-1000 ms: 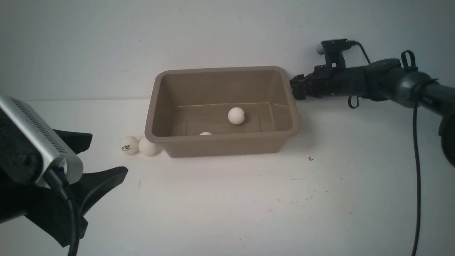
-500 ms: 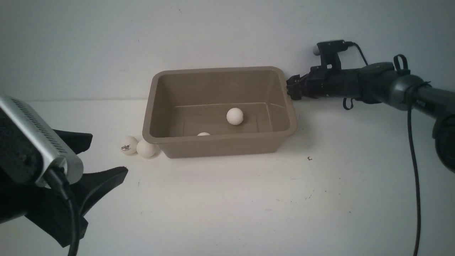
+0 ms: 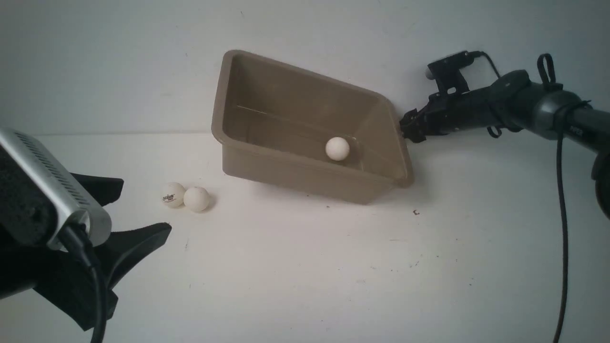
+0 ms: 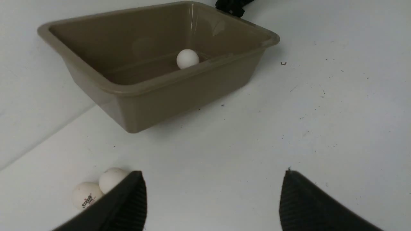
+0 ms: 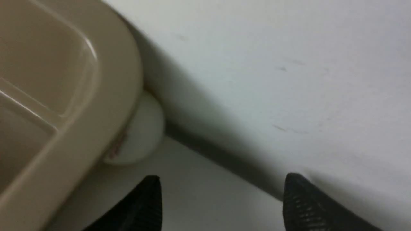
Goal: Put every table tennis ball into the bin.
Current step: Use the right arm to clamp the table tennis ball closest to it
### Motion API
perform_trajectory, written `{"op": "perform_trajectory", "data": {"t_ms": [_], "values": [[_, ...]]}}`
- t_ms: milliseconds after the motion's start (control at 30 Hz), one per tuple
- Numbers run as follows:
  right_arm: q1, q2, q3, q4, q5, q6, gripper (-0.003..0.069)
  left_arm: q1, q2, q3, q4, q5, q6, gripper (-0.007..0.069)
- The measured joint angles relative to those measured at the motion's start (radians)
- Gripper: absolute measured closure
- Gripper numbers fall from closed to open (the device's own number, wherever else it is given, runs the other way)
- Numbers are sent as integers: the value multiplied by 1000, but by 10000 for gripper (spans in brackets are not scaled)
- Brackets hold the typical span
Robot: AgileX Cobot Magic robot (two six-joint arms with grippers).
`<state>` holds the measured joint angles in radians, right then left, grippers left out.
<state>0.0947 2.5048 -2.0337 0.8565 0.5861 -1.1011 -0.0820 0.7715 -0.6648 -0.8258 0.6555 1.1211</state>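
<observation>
The taupe bin (image 3: 305, 171) stands tilted, its left end raised off the table and its right end down. One white ball (image 3: 337, 148) lies inside near the low end, and it also shows in the left wrist view (image 4: 187, 58). Two balls, one with a logo (image 3: 173, 194) and one plain (image 3: 197, 199), lie on the table left of the bin. In the right wrist view another ball (image 5: 141, 131) sits under the bin's rim (image 5: 122, 73) by the wall. My right gripper (image 3: 407, 126) is open and empty at the bin's far right corner. My left gripper (image 4: 213, 173) is open and empty high above the table.
A white wall (image 3: 305, 38) rises directly behind the bin. White tabletop (image 3: 333, 267) spreads in front. A small dark speck (image 3: 416, 212) lies right of the bin.
The bin's left end has swung up and the bin has shifted right. The ball inside rolled toward the right end. The second ball seen inside earlier no longer shows. The right arm has tilted.
</observation>
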Motion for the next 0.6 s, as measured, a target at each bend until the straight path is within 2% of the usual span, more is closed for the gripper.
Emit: {"op": "perform_trajectory", "data": {"t_ms": [600], "values": [[0, -74, 2, 41, 33, -29, 200, 0, 0, 0, 3, -6, 0, 125]]}}
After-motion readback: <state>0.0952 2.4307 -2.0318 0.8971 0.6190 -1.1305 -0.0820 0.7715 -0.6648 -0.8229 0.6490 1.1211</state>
